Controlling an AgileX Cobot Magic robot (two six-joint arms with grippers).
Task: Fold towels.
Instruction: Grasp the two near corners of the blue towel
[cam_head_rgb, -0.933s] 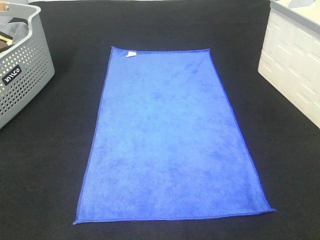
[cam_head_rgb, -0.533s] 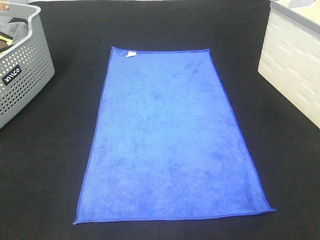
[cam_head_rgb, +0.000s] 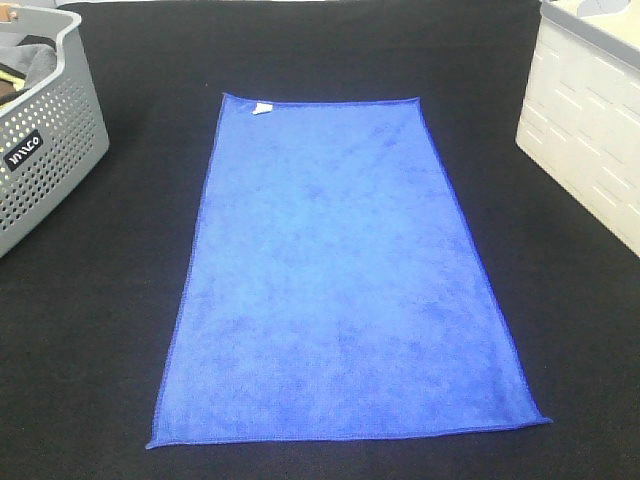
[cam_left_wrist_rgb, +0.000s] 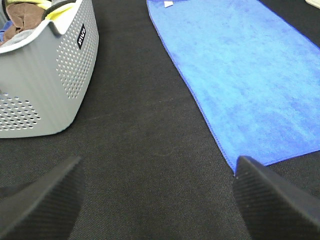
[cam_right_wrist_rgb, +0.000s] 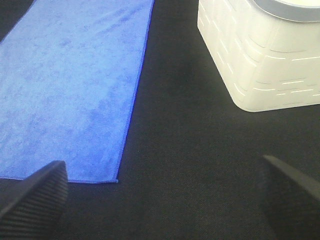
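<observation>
Left gripper: released, its two black ribbed fingers spread wide with only bare table between them; holding nothing.
Right gripper: also released, fingers far apart over bare table; holding nothing.
Blue microfibre towel: lies flat and unfolded on the table, fully spread as a long rectangle. Its near corner on the left arm's side sits just ahead of the tip of the left gripper's towel-side finger, not touching it. Its other near corner lies ahead of the right gripper, closer to the finger on the towel side.
Small white tag: sewn at the towel's far corner, well away from both grippers; too small to read any print.
Grey perforated plastic basket: ahead of the left gripper on the side away from the towel, apart from the towel's edge; brown, yellow and grey cloths are piled inside.
Black label: on the basket's wall, white capitals beginning "M" and ending "CO"; the middle letters are unclear.
Cream plastic crate: ahead of the right gripper, away from the towel; slotted walls, no writing seen.
Black fabric-covered table: under everything.
</observation>
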